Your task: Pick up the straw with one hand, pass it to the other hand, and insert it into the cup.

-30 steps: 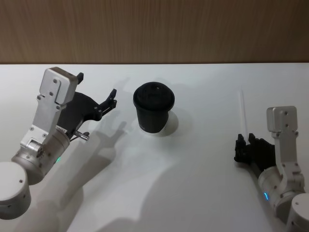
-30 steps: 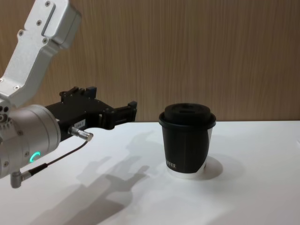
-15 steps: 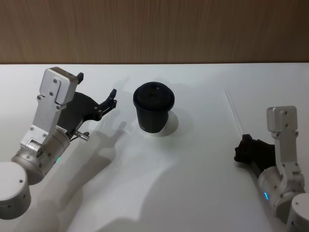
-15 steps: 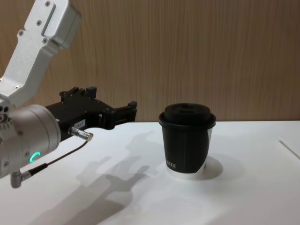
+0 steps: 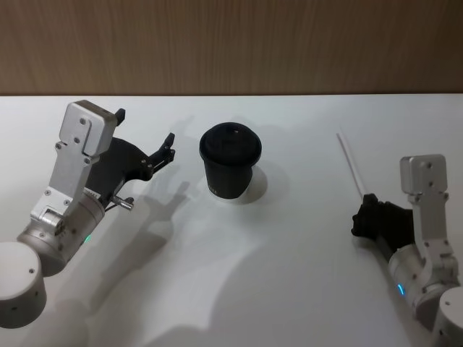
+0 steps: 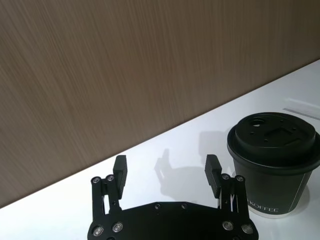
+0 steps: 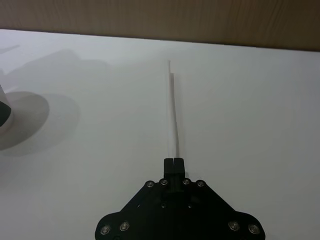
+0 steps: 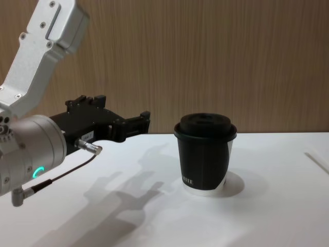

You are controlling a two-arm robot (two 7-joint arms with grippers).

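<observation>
1. Right gripper (image 7: pixel 174 161), blocky and black, at the near right: fingers pinched together on one end of the straw (image 5: pixel 351 165).
2. The straw, thin, straight and white, points away over the matte white table (image 5: pixel 289 282).
3. Cup (image 5: pixel 230 163), black paper with a domed lid, stands upright at centre.
4. Left gripper (image 6: pixel 166 166) sits beside the cup, fingers spread and empty.

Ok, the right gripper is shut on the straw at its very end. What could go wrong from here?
1. The right gripper pinches the straw at one end, so the long free length could swing or slip from the jaws during the pass.
2. The left gripper is open close beside the cup; a handover there might knock the cup.
3. The lid is on and its opening looks small, so insertion needs careful aim.
</observation>
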